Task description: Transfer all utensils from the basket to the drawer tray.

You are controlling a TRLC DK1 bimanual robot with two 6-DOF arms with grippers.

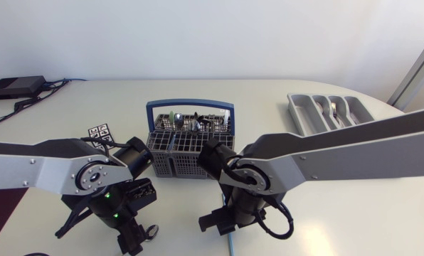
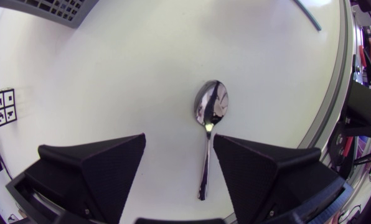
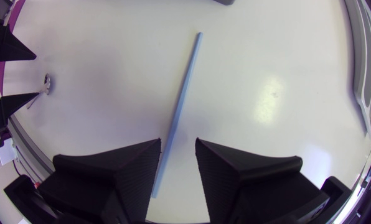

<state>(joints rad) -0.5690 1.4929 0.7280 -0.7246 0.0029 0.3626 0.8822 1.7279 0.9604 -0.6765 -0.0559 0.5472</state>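
My left gripper (image 2: 179,138) hangs open over the spoon (image 2: 209,118), which lies flat on the table (image 2: 142,68) by its near edge, handle between the fingers. My right gripper (image 3: 178,143), also open, hovers high above a blue stick (image 3: 184,93) just right of it. Both things lie flat, so a pinch may skid off them. The arms are close and could clash. The basket (image 1: 176,160) holds more utensils, and the tray (image 1: 297,112) sits far right.
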